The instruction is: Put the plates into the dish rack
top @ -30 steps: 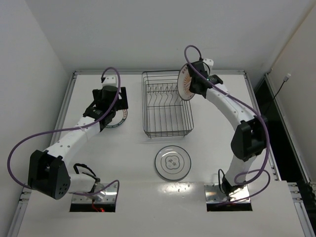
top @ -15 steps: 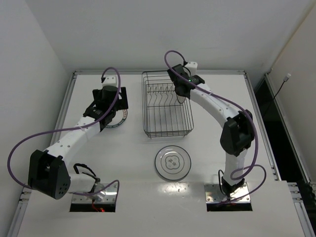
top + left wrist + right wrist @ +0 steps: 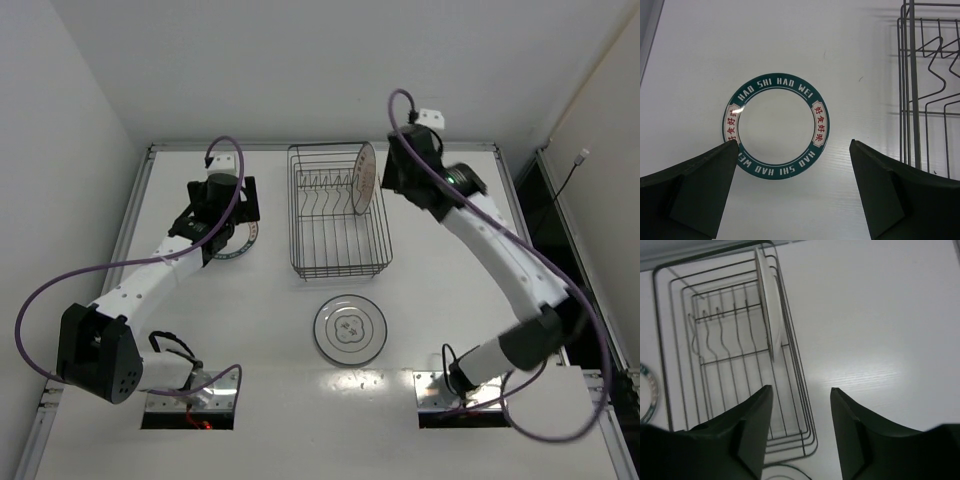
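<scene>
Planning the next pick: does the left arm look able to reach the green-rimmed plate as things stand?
Probably yes: the left gripper hangs open right above the green-rimmed plate, which lies flat on the table, clear of the dish rack, with nothing on it.

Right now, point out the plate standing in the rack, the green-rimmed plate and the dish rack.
standing plate (image 3: 367, 178), top external view, on its patterned face.
green-rimmed plate (image 3: 776, 131), left wrist view, on its white centre.
dish rack (image 3: 338, 272), top external view, on its near wall.
</scene>
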Controlling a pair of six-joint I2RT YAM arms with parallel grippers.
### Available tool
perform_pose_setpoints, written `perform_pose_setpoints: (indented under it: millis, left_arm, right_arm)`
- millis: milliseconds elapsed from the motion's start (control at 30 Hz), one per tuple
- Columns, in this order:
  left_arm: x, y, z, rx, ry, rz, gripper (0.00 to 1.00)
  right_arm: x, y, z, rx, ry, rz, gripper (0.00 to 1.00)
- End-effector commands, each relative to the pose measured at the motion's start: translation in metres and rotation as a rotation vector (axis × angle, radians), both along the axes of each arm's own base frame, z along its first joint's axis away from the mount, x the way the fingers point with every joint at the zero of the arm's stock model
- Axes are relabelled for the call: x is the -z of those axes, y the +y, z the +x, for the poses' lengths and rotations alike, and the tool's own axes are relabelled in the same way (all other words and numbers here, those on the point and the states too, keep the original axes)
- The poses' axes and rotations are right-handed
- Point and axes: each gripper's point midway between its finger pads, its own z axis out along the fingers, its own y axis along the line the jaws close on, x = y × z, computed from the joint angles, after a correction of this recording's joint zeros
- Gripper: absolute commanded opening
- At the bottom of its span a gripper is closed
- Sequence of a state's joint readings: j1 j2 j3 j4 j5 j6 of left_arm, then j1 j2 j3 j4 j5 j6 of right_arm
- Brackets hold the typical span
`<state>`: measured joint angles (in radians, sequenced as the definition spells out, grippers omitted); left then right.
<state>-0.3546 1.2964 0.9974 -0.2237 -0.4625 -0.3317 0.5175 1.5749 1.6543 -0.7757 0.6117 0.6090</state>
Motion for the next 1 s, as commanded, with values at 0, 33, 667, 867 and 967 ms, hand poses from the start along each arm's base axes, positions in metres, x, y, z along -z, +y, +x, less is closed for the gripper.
perform_pose_setpoints:
  millis: [0,33,667,867,967]
  left_arm:
    - [-0.014,-0.005,0.007,-0.004,-0.04,-0.022,0.92]
    - [-0.014,-0.005,0.007,-0.004,-0.04,-0.022,0.92]
    - [-0.014,-0.003,0.007,-0.012,-0.041,-0.018,0.92]
    - [-0.014,-0.003,0.007,-0.012,-0.041,-0.018,0.92]
    - [-0.014,-0.003,0.007,-0.012,-0.041,-0.018,0.92]
  right_arm:
    - [-0.005,-0.003,-0.053,-0.167,-0.003,0.104,0.48]
    - [0.014,0.003,-0.086,-0.269,0.032,0.179,0.5]
    - [0.292,0.029,-0.27,-0.12,0.505,0.977,0.55]
    - [0.311,0.028,-0.278,-0.089,0.557,0.976,0.44]
    - [0.319,0.027,-0.284,-0.064,0.61,0.954,0.22]
